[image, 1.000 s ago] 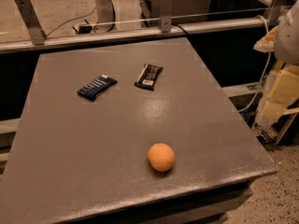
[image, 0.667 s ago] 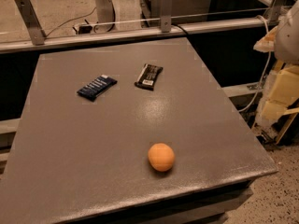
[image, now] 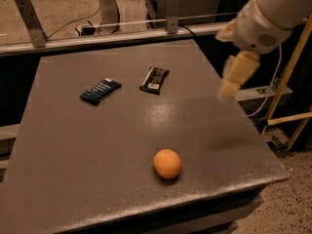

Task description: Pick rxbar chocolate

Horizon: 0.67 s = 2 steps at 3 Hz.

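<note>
Gripper: up in the air, beyond and right of the orange ball, over the right edge of the tabletop. It holds nothing. It is spread wide.

Rxbar chocolate: flat on the tabletop, straight back from the orange ball and a touch left, well apart from it. It is also well apart from the gripper. Its long axis runs roughly away from the camera, slightly skewed.

Handling, as a judgement: light, thin, slick wrapper over a firm, slightly bendy bar. It won't break, but expect it to skate on the tabletop if you nudge one edge first. It has a very low profile, so come down close to the surface. Take it across the short width at mid-length, straddling both long edges, with the gripper turned to match the skew. Avoid the crimped ends.

Blue bar: back and further left of the orange ball, not touching anything. It is not your target.

Writing: the rxbar chocolate shows a small white label at the end nearer the orange ball, unreadable. The blue bar has white lettering, also unreadable. No brand is legible on either.
</note>
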### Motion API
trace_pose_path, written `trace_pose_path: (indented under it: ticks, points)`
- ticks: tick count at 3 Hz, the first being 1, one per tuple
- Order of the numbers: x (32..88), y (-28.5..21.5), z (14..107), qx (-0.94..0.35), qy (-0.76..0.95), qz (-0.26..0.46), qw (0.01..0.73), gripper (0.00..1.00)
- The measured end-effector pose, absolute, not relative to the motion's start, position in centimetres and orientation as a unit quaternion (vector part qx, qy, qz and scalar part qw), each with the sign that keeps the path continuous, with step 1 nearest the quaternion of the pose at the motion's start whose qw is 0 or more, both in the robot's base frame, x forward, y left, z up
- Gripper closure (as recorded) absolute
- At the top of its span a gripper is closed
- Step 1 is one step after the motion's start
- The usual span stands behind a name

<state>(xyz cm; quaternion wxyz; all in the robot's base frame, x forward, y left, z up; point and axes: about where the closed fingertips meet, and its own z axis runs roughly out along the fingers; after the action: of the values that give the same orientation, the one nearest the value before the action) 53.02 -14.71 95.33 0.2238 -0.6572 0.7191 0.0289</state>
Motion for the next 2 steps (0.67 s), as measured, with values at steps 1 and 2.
trace_pose_path:
  ticks: [1,2]
  points:
    - [58.8,-7.7,93.2,-0.675,0.685,0.093,0.258,0.00]
    - [62.5,-1.8,91.3,-0.679,0.672,0.138,0.263,0.00]
